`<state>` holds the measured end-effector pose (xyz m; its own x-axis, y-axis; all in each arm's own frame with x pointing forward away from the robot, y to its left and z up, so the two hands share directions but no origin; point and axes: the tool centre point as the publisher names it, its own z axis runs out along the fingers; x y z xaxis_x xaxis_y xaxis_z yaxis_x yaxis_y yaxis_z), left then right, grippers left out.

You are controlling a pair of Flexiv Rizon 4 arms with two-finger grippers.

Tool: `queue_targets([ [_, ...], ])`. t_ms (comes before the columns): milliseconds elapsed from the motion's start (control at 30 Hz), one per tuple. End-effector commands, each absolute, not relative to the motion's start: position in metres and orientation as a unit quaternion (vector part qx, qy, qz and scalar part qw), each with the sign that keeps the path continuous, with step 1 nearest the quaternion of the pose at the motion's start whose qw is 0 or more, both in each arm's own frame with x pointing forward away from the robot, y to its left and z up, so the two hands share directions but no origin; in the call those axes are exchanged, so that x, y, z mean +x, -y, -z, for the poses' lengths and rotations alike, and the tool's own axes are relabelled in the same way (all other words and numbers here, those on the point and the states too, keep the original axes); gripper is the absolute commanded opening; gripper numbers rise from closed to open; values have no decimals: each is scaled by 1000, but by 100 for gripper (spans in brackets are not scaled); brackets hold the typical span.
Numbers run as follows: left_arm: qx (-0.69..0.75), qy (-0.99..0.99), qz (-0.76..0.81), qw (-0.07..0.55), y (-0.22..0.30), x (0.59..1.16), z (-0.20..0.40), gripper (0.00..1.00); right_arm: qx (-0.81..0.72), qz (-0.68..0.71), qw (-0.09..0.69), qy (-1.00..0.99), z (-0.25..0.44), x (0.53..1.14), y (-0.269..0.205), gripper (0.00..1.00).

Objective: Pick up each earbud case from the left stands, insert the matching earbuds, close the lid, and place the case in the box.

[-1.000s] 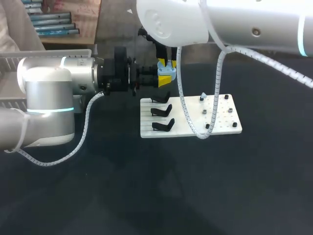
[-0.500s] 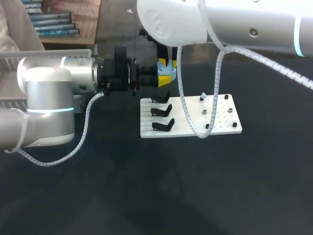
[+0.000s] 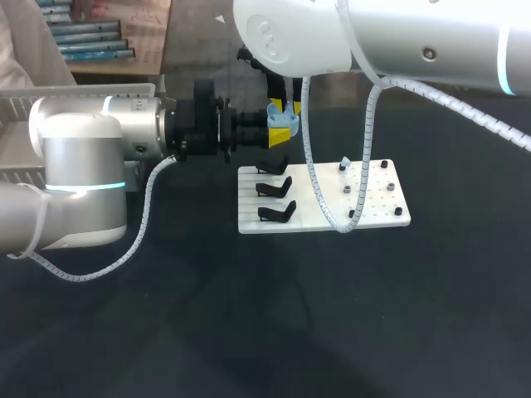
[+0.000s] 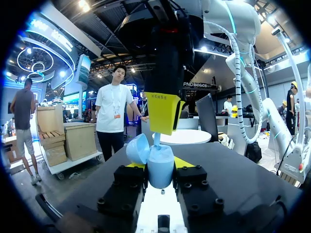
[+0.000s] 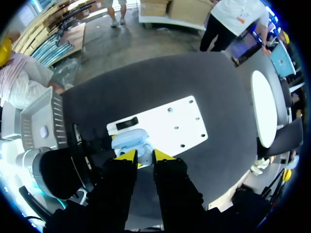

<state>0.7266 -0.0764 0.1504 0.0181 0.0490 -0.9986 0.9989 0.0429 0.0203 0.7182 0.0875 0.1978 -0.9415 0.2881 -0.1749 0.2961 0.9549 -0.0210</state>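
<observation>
The earbud case (image 4: 159,167) looks like smooth pale-blue plastic with a soft sheen, and so does the earbud (image 4: 156,140). My right gripper (image 5: 145,156) has matt yellow plastic tips. The table (image 3: 249,332) is dark and dull. The white board (image 3: 386,211) is smooth, its stands (image 3: 276,212) matt black. My left arm (image 3: 133,124) shows satin silver metal.

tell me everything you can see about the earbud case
The earbud case is light blue, smooth, rounded and plastic-looking. It sits upright above the table, clamped from two sides by the left hand. Its lid is hinged open and tipped to one side. The right hand is directly above it, holding a light blue earbud at the case's opening.
</observation>
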Motion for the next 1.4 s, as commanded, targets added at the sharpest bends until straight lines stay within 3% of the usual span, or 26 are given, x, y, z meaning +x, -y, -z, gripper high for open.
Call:
queue_targets([
  [33,504,-517,470,508,77,724,-149,0,148,26,84,-985,-198,719,-89,0],
  [1400,504,-517,470,508,77,724,-149,0,144,32,74,-986,-187,718,-89,0],
])
